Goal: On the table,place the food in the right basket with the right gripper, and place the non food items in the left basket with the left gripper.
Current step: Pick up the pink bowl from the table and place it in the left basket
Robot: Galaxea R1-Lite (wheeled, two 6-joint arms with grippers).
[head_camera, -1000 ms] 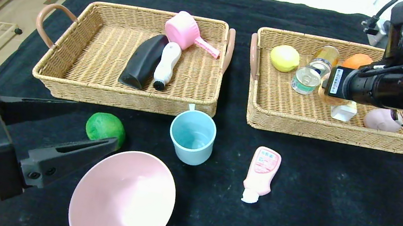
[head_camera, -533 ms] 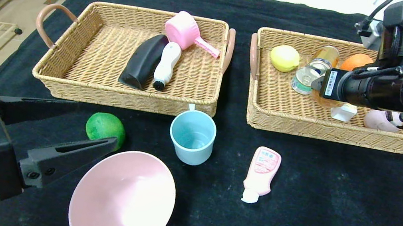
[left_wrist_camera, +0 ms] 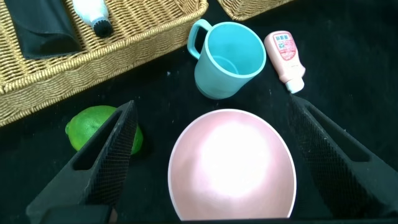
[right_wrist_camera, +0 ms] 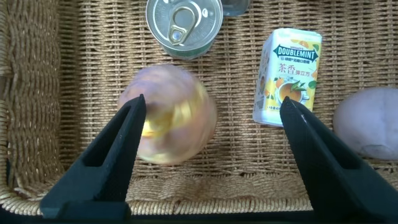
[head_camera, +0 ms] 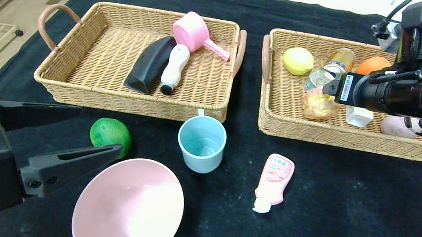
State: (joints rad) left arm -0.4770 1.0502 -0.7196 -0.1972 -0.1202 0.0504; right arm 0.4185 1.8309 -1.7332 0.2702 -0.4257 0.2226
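My right gripper [head_camera: 331,91] hangs open over the right basket [head_camera: 318,133], with nothing between its fingers. A yellow-pink peach-like fruit [head_camera: 319,104] lies loose on the basket floor below it, blurred in the right wrist view [right_wrist_camera: 168,115] near one finger. My left gripper [head_camera: 98,128] is open above the table's front left, its fingers standing either side of the pink bowl [left_wrist_camera: 231,165]. A green lime [head_camera: 110,132], a blue cup [head_camera: 201,143] and a pink bottle [head_camera: 274,181] lie on the black cloth.
The left basket [head_camera: 72,84] holds a black item [head_camera: 149,64], a white brush [head_camera: 174,68] and a pink scoop [head_camera: 195,33]. The right basket also holds a lemon [head_camera: 297,61], a can [right_wrist_camera: 184,25], an orange [head_camera: 372,63] and a Doublemint box [right_wrist_camera: 287,74].
The peach-like fruit has dropped out from under the right gripper onto the basket floor, toward the can. The right arm shifted slightly left. The left arm has not moved.
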